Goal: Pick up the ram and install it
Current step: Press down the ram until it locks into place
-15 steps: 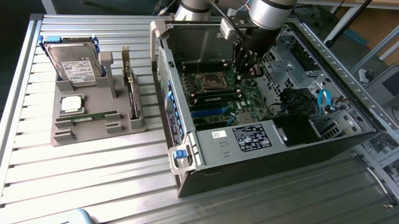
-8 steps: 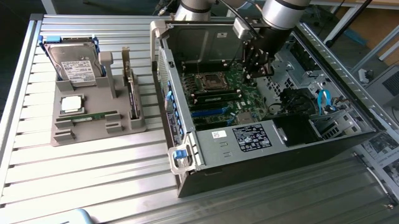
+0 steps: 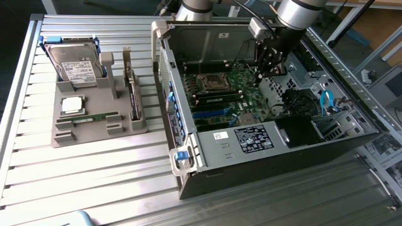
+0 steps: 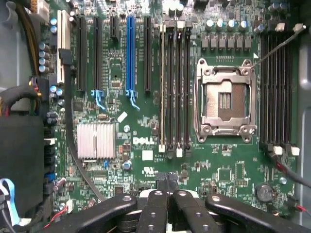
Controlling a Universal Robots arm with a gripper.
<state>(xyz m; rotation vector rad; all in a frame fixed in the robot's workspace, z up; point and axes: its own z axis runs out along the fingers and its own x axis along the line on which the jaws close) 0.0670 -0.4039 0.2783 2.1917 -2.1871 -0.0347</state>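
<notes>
My tool (image 4: 168, 187) is clenched over the motherboard (image 4: 146, 121), a ram (image 4: 162, 87) seated; I'd press evenly along its slot.

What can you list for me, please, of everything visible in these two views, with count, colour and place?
Computer case: one, dark grey, open, on the exterior view's right.
Motherboard: one, green, inside the case.
Processor socket: one, silver, empty, on the motherboard.
Heatsink: one, silver, on the motherboard.
Parts holder: one, grey, on the exterior view's left.
Hard drive: one, silver with white label, leaning in the holder.
Processor chip: one, silver, in the holder.
Ram stick: one, green, lying in the holder; expansion card: one, standing there.
Table: one, slatted metal.
Gripper: one, black, shut, above the motherboard.
</notes>
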